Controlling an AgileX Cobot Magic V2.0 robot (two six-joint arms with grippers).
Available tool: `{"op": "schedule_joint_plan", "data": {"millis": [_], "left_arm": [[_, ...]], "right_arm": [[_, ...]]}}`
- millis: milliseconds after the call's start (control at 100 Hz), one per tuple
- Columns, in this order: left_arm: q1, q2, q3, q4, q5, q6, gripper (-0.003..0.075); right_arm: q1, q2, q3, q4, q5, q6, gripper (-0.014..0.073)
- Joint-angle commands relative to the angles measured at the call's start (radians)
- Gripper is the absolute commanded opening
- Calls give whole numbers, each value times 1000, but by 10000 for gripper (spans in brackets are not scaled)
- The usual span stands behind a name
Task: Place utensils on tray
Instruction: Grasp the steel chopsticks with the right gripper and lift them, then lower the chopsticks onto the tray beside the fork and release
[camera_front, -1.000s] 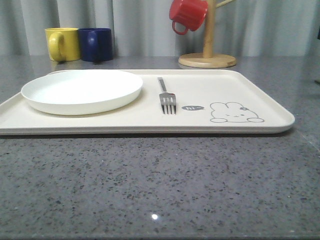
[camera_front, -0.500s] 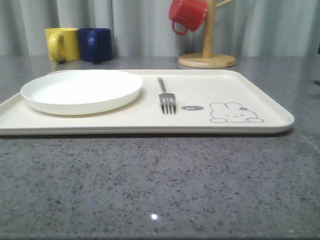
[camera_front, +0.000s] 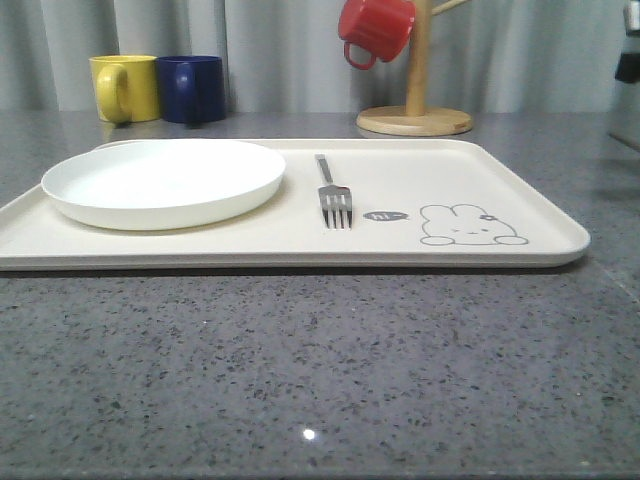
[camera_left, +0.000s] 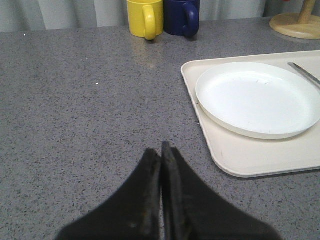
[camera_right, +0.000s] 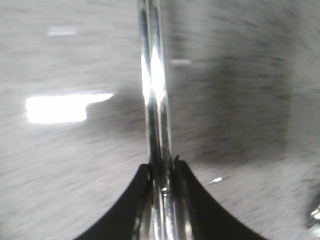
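The cream tray (camera_front: 500, 170) lies across the grey counter. A white plate (camera_front: 165, 180) sits on its left part, with a silver fork (camera_front: 333, 195) beside it, tines toward me. My right gripper (camera_right: 162, 162) is shut on a pair of slim metal chopsticks (camera_right: 154, 85), which stick out past the fingertips over the blurred grey counter. A dark piece of the right arm (camera_front: 629, 60) shows at the front view's right edge. My left gripper (camera_left: 161, 150) is shut on nothing, above bare counter left of the tray (camera_left: 250, 155) and plate (camera_left: 257, 97).
A yellow mug (camera_front: 125, 88) and a navy mug (camera_front: 192, 88) stand at the back left. A red mug (camera_front: 375, 30) hangs on a wooden mug stand (camera_front: 415, 118) behind the tray. Open grey counter (camera_front: 320, 370) stretches in front of the tray.
The dark piece of the right arm at the front view's right edge has grown and shifted upward. The tray, plate and fork have stayed put.
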Motion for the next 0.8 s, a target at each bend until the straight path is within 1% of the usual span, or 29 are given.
{"op": "schedule_joint_plan", "data": {"millis": [0, 160, 260, 350, 470, 590, 730, 790], "left_arm": [[-8, 11, -24, -7, -71, -9, -19], [-8, 11, -24, -7, -71, -9, -19], [-8, 11, -24, -7, -71, -9, -19], [-8, 11, -24, -7, -71, -9, -19], [-8, 11, -24, -7, -71, -9, -19], [-8, 11, -24, -7, -71, -9, -19], [-8, 11, -24, -7, -71, -9, -19], [-8, 11, -24, -7, -71, -9, -19]], "right_arm": [[84, -100, -37, 19, -11, -9, -68], [248, -119, -78, 25, -13, -2, -68], [340, -118, -82, 30, -54, 80, -68], [396, -97, -86, 30, -86, 150, -68], [436, -40, -99, 33, -125, 261, -68], [445, 20, -107, 56, -164, 372, -68], [445, 61, -107, 85, -203, 443, -68], [445, 72, -107, 85, -208, 448, -68]]}}
